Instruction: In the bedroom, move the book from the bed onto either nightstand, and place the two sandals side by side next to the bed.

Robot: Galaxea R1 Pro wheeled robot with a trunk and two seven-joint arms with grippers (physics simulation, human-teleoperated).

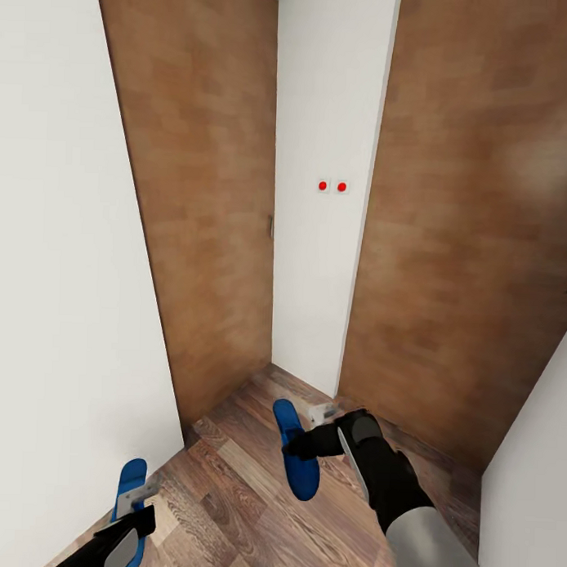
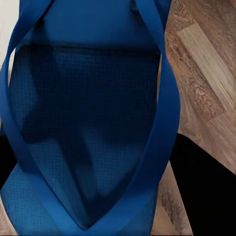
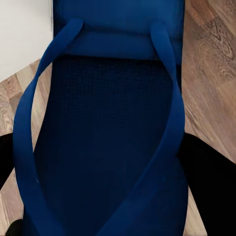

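I hold one blue sandal in each gripper above a wood floor. At the lower left of the head view, my left gripper (image 1: 131, 514) is shut on one sandal (image 1: 131, 478). In the left wrist view its straps and sole (image 2: 88, 113) lie between black fingers (image 2: 204, 189). Near the middle of the head view, my right gripper (image 1: 298, 444) is shut on the other sandal (image 1: 300, 468). The right wrist view has that sandal (image 3: 103, 128) close up, with a black finger (image 3: 209, 184) beside it. The book, the bed and the nightstand are out of view.
I face a narrow corner. A brown wooden door (image 1: 201, 191) stands at the left and another (image 1: 473, 225) at the right. Between them is a white wall strip with two red dots (image 1: 332, 186). White walls (image 1: 55, 267) close in on both sides.
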